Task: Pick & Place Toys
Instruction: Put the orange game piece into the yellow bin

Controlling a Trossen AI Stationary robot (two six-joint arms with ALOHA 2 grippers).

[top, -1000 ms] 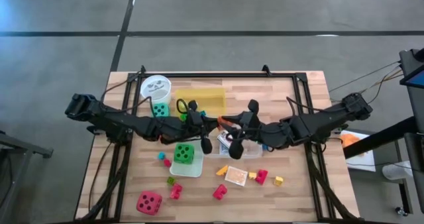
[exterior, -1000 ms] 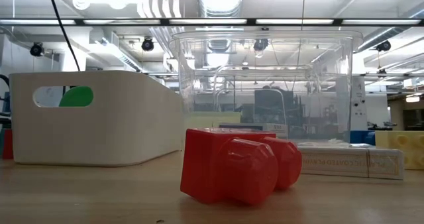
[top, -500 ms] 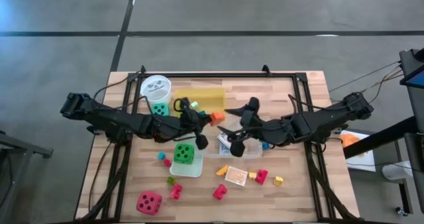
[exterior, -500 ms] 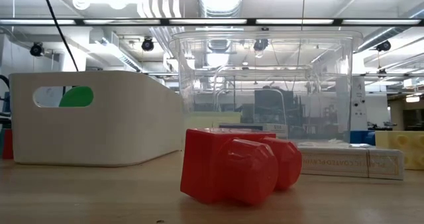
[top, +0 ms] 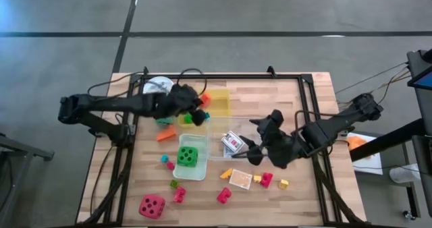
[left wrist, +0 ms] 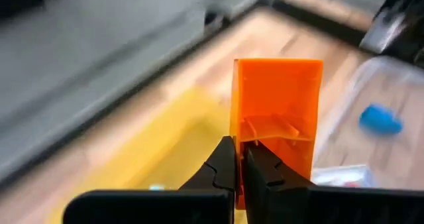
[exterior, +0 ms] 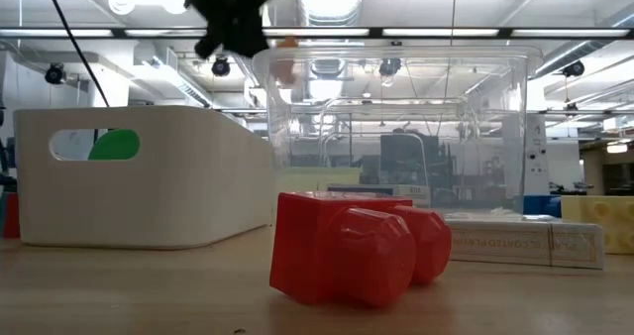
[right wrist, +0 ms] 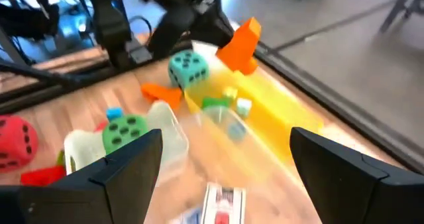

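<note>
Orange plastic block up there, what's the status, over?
Left gripper shut on orange plastic block, above yellow tray. Right gripper open, empty, near clear plastic box. Nothing blocking.

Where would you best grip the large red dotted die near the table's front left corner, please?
Judging by its pose, take the large red dotted die from straight above across two opposite flat side faces: it sits flat and apart from its neighbours, leaving both sides free.

Yellow tray [top: 217,101] sat at far middle of wooden table [top: 310,113]; white round cup [top: 152,84] left of it; clear plastic box [exterior: 396,127] stood near tray.
</note>
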